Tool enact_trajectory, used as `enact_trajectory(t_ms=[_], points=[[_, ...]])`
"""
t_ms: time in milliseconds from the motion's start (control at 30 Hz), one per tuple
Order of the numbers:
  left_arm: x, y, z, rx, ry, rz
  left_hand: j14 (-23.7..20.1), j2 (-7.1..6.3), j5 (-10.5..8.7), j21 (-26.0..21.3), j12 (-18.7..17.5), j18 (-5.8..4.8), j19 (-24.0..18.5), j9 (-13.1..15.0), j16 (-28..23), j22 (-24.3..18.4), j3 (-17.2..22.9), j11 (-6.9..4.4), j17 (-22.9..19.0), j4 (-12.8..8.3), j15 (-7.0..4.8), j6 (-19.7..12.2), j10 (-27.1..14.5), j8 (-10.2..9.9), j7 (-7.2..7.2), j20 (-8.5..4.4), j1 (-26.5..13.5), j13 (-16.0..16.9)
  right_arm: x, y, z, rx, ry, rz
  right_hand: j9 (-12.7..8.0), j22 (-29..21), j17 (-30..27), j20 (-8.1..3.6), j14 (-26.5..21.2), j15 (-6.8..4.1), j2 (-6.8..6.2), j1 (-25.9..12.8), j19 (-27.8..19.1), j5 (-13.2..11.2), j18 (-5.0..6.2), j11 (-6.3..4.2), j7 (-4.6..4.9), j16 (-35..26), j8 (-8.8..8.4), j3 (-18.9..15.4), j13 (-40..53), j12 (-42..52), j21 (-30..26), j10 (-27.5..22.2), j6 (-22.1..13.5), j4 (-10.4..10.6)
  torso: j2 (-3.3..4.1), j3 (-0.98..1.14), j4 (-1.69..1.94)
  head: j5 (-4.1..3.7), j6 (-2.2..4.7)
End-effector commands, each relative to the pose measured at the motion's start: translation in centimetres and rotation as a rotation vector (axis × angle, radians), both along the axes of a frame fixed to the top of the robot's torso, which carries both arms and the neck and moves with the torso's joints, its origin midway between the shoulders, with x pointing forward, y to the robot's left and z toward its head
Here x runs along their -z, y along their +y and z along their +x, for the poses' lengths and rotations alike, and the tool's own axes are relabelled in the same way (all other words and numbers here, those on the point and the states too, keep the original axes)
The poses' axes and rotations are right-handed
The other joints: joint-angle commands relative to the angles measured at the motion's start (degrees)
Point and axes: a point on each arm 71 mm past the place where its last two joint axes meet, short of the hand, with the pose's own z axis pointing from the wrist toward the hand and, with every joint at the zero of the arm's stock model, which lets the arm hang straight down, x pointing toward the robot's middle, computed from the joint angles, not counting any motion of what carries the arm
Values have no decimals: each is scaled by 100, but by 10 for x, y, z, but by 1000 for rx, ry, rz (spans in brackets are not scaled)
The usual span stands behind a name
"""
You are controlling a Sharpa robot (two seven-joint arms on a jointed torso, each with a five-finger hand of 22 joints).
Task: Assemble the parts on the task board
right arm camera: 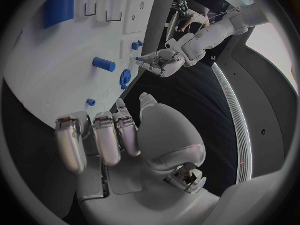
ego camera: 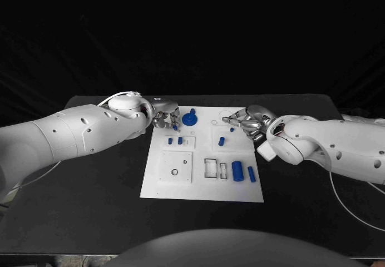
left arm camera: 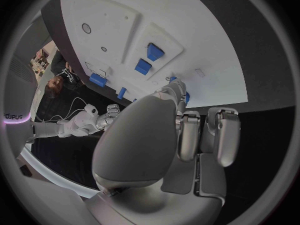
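Your task board [ego camera: 161, 186] lies flat in the middle of the black bench [ego camera: 88, 189], and both hands are at its far edge. Your left hand [ego camera: 166, 118] hovers over the far left corner, just beside the round blue gear-like part [ego camera: 189, 119]; a small blue piece [ego camera: 176, 127] shows at its fingertips, and in the left wrist view a touch of blue sits at the fingertip [left arm camera: 177, 88], so it appears to be pinching that piece, though you cannot be sure from here. Your right hand [ego camera: 245, 119] hovers over the far right edge with its fingers curled in; whether it holds anything, you cannot tell. Near it stand a small blue peg [ego camera: 232, 129] and a blue cylinder [ego camera: 221, 141]. Two little blue blocks [ego camera: 175, 141] stand left of centre. At the near right lie a larger blue block [ego camera: 237, 169] and a thin blue bar [ego camera: 251, 174], beside two open rectangular slots [ego camera: 216, 168].
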Motion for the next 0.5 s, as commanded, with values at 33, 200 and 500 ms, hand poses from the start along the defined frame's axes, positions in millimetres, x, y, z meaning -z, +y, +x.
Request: enact_trajectory(t_ms=[33, 200, 500], points=[[-1, -2, 0, 10, -3, -24, 607, 0, 11, 14, -34, -44, 603, 4, 38, 1510, 25, -1, 1509, -5, -13, -22, -35, -23, 32, -42, -51, -8, 0, 1, -1, -16, 5, -3, 2, 1505, 1507, 31, 586, 33, 7, 44, 600, 24, -38, 27, 258, 23, 28, 7, 1494, -22, 26, 602, -26, -34, 3, 4, 1, 1, 0], [-2, -2, 0, 12, -7, -30, 607, 0, 11, 14, -34, -44, 603, 4, 38, 1510, 25, -1, 1509, -5, -13, -22, -35, -23, 32, -42, -51, -8, 0, 1, -1, -16, 4, -3, 1, 1505, 1507, 31, 586, 33, 6, 48, 600, 25, -38, 27, 258, 23, 28, 8, 1494, -22, 26, 602, -27, -36, 0, 3, -2, 15, 0], [-2, -3, -1, 18, 0, -35, 607, 2, 11, 14, -33, -44, 603, 3, 38, 1510, 29, 2, 1509, -5, -12, -23, -39, -24, 33, -42, -50, -8, 0, 1, -1, -17, 4, -3, 1, 1505, 1507, 31, 586, 33, 6, 48, 600, 25, -38, 27, 258, 23, 28, 8, 1494, -22, 26, 602, -27, -36, 0, 2, -3, 12, 0]])
